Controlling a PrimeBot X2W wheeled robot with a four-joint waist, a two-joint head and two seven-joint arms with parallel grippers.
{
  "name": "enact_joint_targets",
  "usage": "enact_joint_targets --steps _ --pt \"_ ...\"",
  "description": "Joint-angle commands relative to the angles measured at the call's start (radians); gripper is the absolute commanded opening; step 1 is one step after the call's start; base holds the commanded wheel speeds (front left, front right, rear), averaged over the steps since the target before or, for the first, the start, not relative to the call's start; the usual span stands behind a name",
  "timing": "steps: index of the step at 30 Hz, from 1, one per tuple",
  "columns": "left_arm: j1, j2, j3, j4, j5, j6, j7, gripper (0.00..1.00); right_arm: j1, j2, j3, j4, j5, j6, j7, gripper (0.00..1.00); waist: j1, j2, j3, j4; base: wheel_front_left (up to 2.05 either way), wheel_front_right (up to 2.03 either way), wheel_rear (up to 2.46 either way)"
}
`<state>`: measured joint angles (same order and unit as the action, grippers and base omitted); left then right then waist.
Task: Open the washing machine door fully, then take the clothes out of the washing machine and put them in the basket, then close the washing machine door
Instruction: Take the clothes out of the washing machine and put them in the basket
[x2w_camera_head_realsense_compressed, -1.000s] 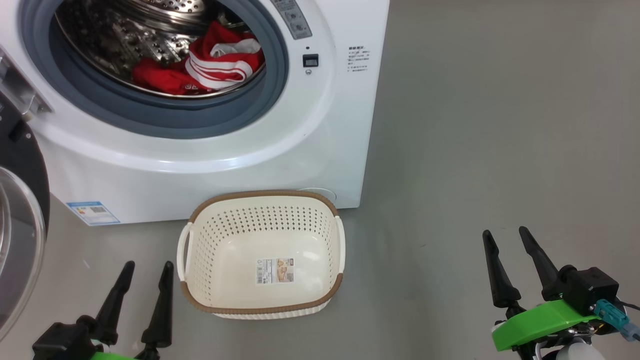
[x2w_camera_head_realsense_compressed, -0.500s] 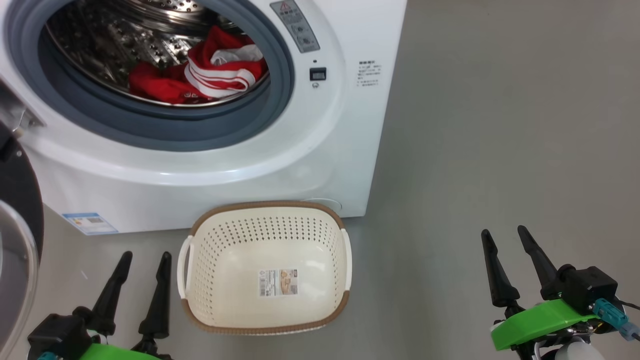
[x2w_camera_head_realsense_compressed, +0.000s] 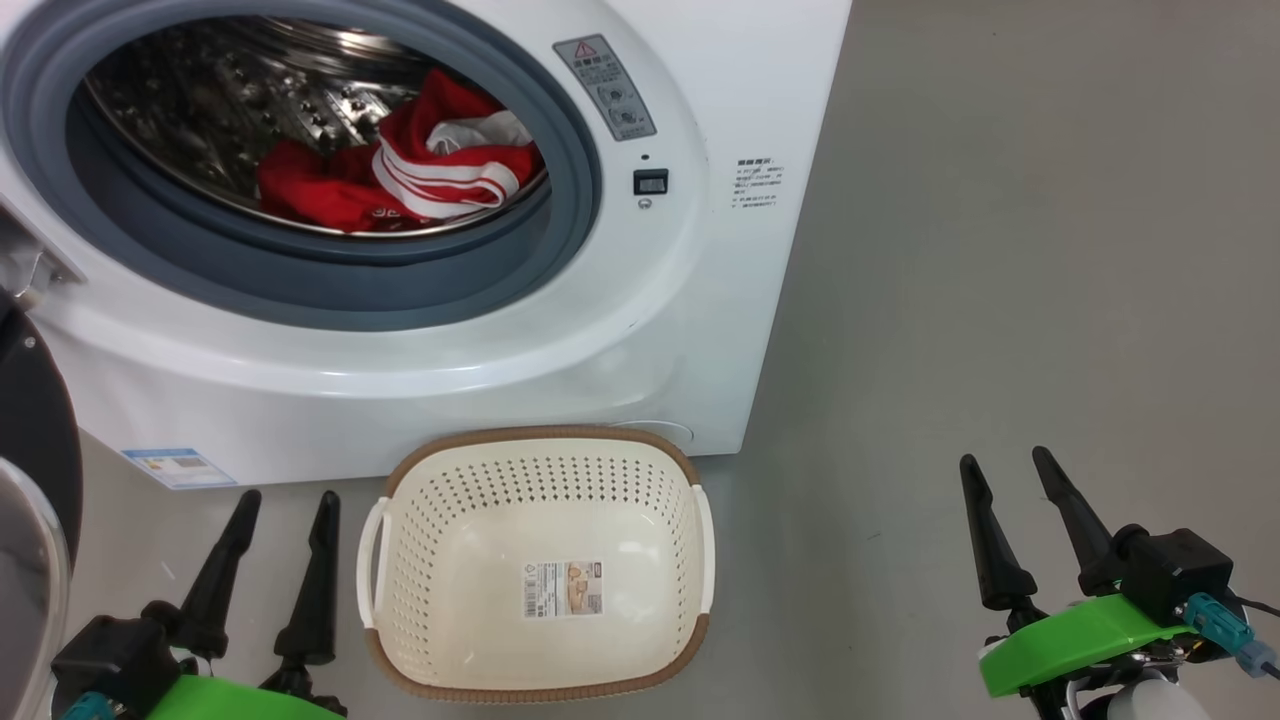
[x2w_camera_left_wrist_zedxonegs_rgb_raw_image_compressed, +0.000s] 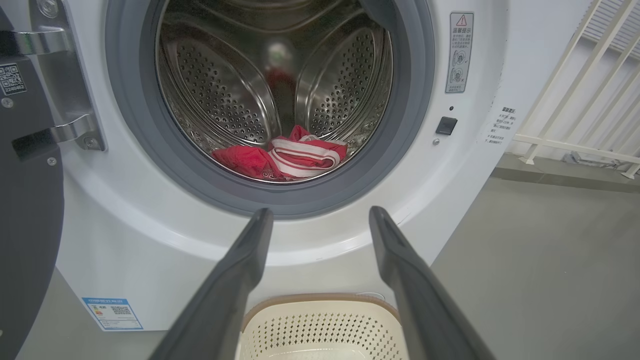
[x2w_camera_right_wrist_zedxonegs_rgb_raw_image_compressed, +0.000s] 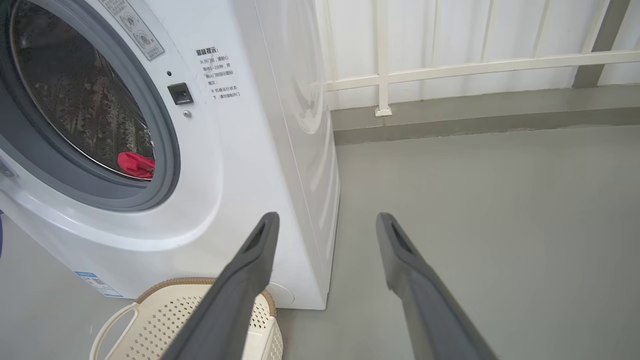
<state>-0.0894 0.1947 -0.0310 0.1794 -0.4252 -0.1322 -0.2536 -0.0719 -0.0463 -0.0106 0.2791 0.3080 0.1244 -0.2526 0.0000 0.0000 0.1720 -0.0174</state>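
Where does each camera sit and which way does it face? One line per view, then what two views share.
Head view: up on the head, looking down at the washing machine, basket and floor; left pincer and right pincer show, open.
Left wrist view: low, facing into the drum at the clothes; its own fingers show.
Right wrist view: low, facing the machine's front corner and a railing; its own fingers show.
Shared: both wrist views catch the basket's rim.
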Motion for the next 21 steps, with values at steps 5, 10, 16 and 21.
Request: enact_joint_targets --steps 5,10,16,21 --pt "-0.025 0.019 0.034 -0.018 0.0 0.002 -0.008 1.0 -0.033 -0.004 0.029 -0.02 0.009 0.006 -0.009 1.0 0.0 0.0 0.001 0.001 0.0 0.0 0.0" --pt "-0.026 0.022 0.032 -0.019 -0.003 0.002 -0.008 1.0 -0.036 -0.004 0.031 -0.021 0.01 0.006 -0.009 1.0 0.0 0.0 0.005 0.0 0.0 0.0 0.0" --pt "-0.031 0.024 0.016 -0.008 0.0 0.002 -0.008 1.0 -0.04 -0.004 0.038 -0.021 0.015 0.006 -0.009 1.0 0.0 0.0 0.014 -0.005 0.0 0.0 0.0" --pt "-0.082 0.035 -0.009 0.018 0.017 0.002 -0.008 1.0 -0.051 -0.004 0.045 -0.025 0.02 0.006 -0.009 1.0 0.0 0.0 0.041 -0.01 0.0 0.0 0.0"
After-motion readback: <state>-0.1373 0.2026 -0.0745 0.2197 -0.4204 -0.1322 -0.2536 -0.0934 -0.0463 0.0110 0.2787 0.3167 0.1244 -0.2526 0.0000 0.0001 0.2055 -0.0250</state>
